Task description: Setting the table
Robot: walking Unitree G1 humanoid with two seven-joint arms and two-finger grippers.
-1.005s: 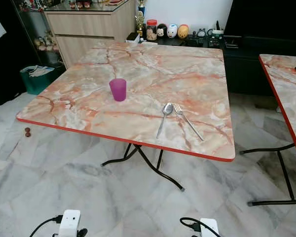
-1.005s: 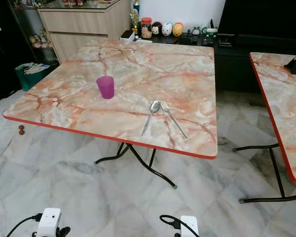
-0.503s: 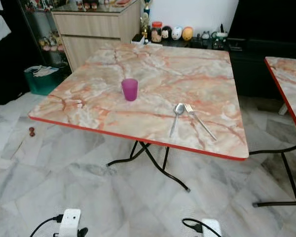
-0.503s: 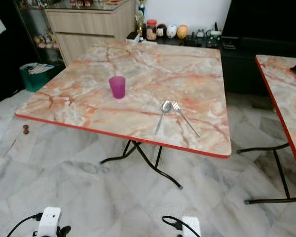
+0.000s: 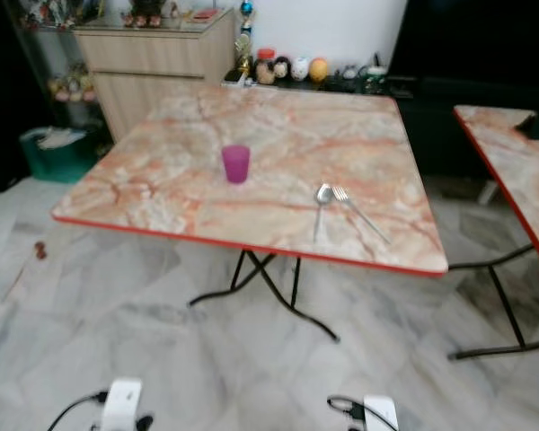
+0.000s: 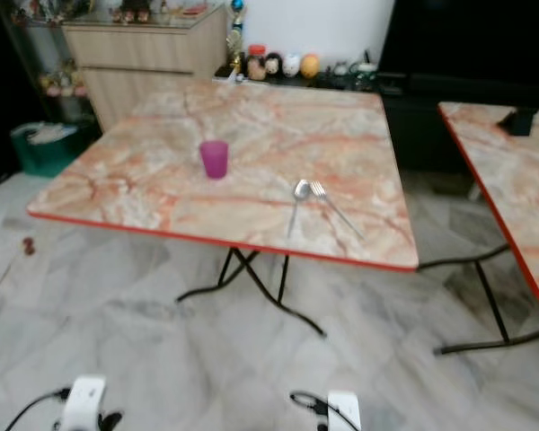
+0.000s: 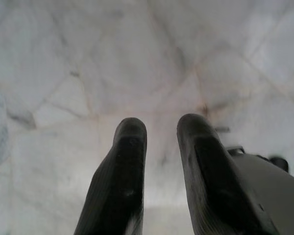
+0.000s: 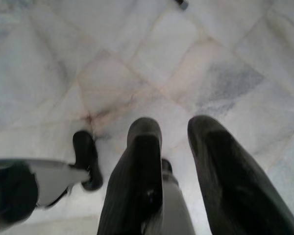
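1. Head views: the marble-patterned table [image 5: 162, 193] is standing well ahead of the robot across the pale tiled floor [image 5: 117, 332]. A purple cup [image 5: 236, 164] is sitting upright on its near-left part. A spoon [image 5: 322, 205] and a fork [image 5: 359, 213] are lying together towards the near right, bowl and tines close, handles spreading towards the red edge, apart from the cup. That looks like a setting only partly laid, with the cutlery grouped for one seat. A second table [image 6: 503, 197] is standing to the right, and a cabinet [image 5: 153, 63] is behind.

2. Left wrist view: the left gripper [image 7: 159, 134] is hanging over bare tile, its two fingers [image 7: 125, 166] parted by a narrow gap and pinching nothing. I judge it is idling low because the table is out of reach.

3. Right wrist view: the right gripper [image 8: 174, 134] is likewise pointing at the floor, fingers [image 8: 215, 166] slightly spread and empty, probably waiting for the approach to finish.
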